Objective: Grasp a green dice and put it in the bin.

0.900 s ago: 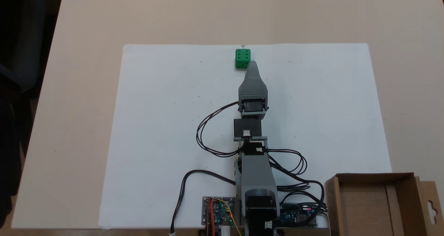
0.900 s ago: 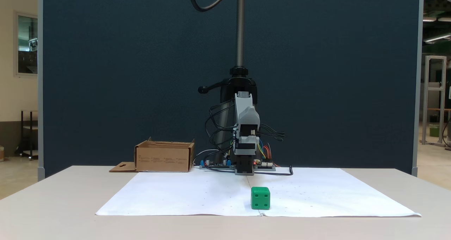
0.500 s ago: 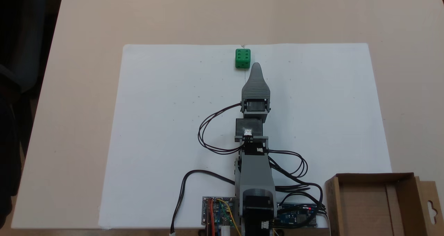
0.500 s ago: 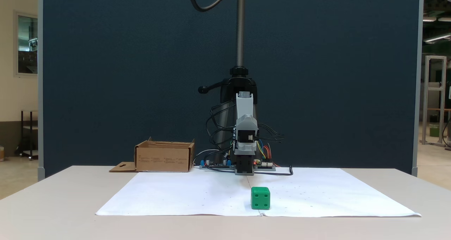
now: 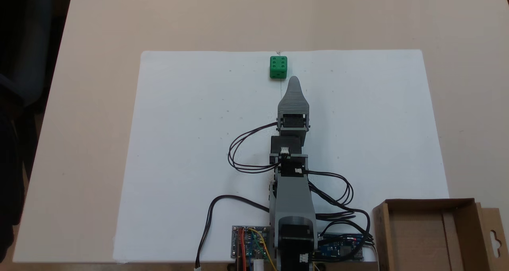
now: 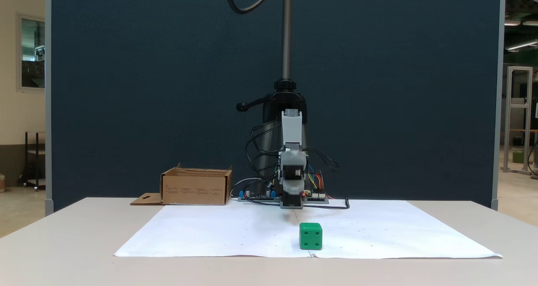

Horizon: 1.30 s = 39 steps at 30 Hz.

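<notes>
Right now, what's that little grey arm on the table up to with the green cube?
The arm is reaching across the white paper sheet toward the green dice, which sits untouched near the sheet's far edge. The gripper is just short of the dice and slightly to its right in the top-down fixed view; it is partly open. The bin, a cardboard box beside the arm's base, has nothing visible inside.

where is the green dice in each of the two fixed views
In a fixed view, looking down: the green dice sits near the top centre, by the far edge of the white paper sheet, just beyond the hand.
In a fixed view, from the front: the green dice is low centre, near the sheet's front edge.
Shared landmark: the bin.
</notes>
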Tool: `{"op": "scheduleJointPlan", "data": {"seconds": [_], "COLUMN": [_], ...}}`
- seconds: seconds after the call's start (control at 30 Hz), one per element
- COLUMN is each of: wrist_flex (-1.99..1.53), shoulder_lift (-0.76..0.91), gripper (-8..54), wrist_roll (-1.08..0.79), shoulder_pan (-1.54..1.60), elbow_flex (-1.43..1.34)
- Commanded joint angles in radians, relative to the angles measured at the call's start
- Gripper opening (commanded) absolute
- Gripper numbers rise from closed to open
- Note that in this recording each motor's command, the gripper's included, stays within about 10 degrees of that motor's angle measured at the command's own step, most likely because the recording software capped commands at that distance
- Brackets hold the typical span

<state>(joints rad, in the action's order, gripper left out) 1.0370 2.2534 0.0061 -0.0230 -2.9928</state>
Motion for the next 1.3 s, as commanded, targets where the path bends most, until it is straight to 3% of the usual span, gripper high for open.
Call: {"op": "scheduleJointPlan", "data": {"seconds": [0.0, 0.37, 0.53, 1.27], "wrist_flex": [-0.155, -0.891, -1.198, -1.575], "shoulder_lift": [0.112, 0.1, 0.017, -0.359], "gripper": [41.5, 41.6, 41.6, 41.6], "wrist_roll": [-0.061, -0.005, 0.02, 0.225], "shoulder_pan": [-0.021, -0.025, -0.021, 0.02], "elbow_flex": [0.11, 0.491, 0.63, 1.224]}}
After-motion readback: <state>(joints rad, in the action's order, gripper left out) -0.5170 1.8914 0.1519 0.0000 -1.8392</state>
